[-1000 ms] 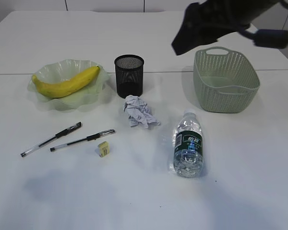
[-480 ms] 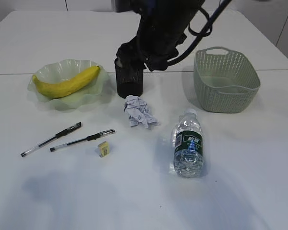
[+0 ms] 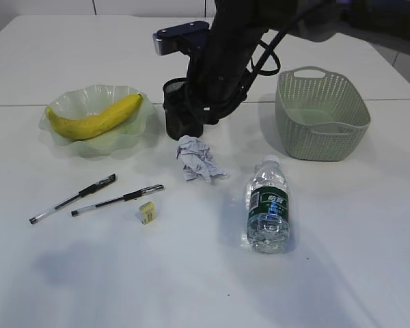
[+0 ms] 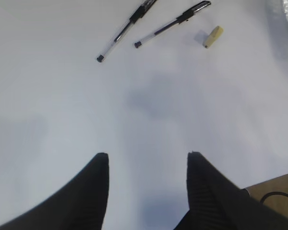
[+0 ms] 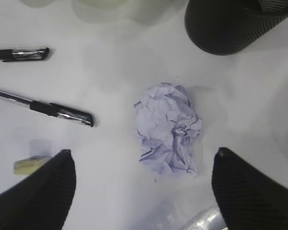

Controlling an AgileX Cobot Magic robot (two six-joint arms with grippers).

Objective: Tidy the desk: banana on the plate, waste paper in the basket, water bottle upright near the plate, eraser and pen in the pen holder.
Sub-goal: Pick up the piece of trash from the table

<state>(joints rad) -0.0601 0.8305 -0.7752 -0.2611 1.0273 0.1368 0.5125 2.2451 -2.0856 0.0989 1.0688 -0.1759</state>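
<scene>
The banana (image 3: 96,119) lies in the pale green plate (image 3: 133,137) at the left. A crumpled waste paper (image 3: 199,161) sits in front of the black mesh pen holder (image 3: 183,121). The water bottle (image 3: 268,205) lies on its side. Two pens (image 3: 74,198) (image 3: 117,200) and the eraser (image 3: 147,212) lie on the desk (image 3: 342,260). My right arm (image 3: 222,61) reaches over the pen holder. My right gripper (image 5: 143,152) hangs open above the paper (image 5: 169,129), holding nothing. My left gripper (image 4: 148,154) is open over bare desk, short of the pens (image 4: 127,28) and eraser (image 4: 213,37).
The sage green basket (image 3: 321,130) stands at the back right with nothing visible in it. A seam line crosses the desk behind the plate. In the right wrist view the pen holder (image 5: 230,26) is just beyond the paper and the bottle (image 5: 206,220) is near the lower edge.
My right arm swung from above the basket leftward and down over the pen holder and paper. Its jaws spread wider. The objects on the desk stayed in place.
</scene>
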